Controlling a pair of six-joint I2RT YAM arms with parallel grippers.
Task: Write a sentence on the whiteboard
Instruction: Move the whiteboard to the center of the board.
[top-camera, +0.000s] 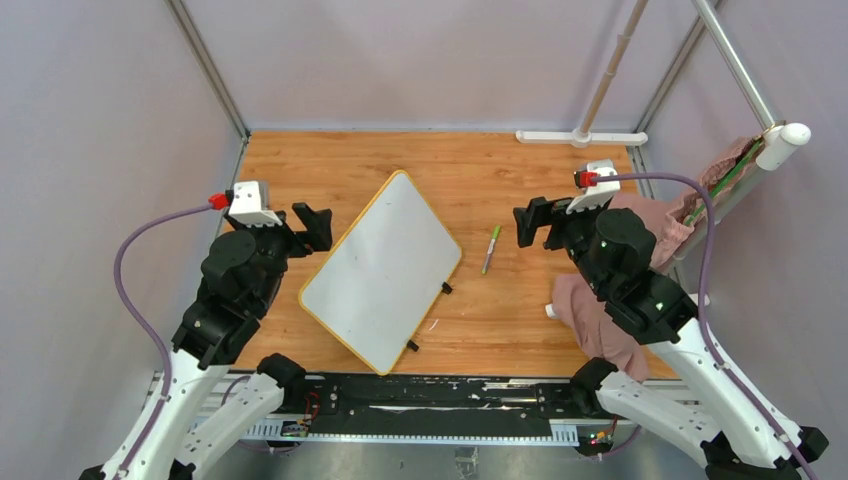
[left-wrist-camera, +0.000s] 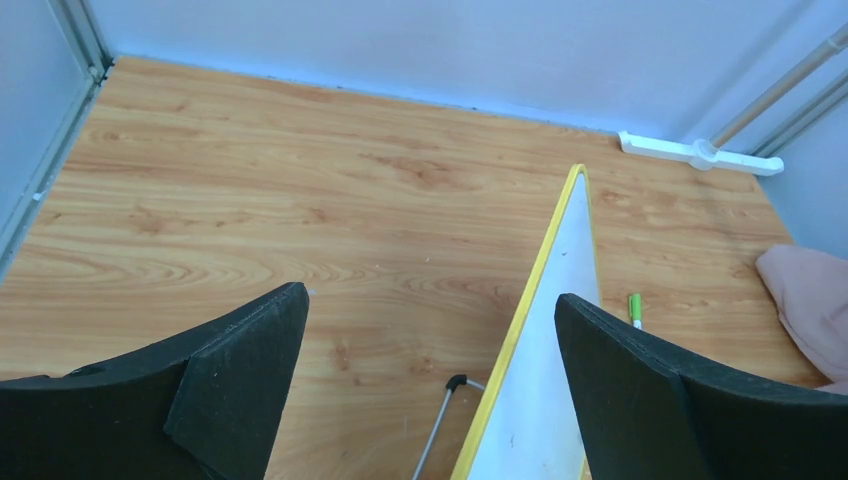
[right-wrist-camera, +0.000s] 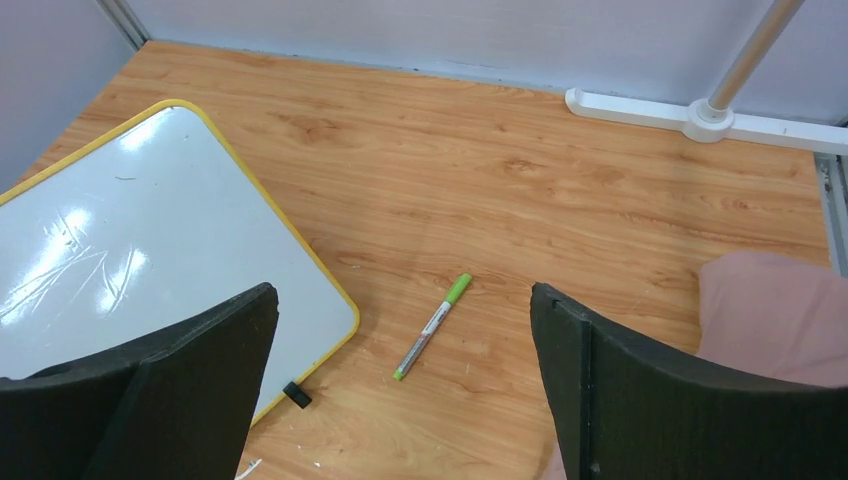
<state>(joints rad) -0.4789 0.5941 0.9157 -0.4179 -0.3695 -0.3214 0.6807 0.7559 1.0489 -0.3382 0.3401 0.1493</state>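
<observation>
The whiteboard, white with a yellow-orange rim and two black clip feet, lies tilted in the middle of the wooden table. Its face is blank; no sentence shows. It also shows edge-on in the left wrist view and at the left in the right wrist view. A green marker lies on the table right of the board, capped, also in the right wrist view. My left gripper is open and empty beside the board's left edge. My right gripper is open and empty, just right of the marker.
A pink cloth lies at the right under the right arm, and more cloth hangs on the right frame post. A white rail lies along the back wall. A thin wire stand props the board's back.
</observation>
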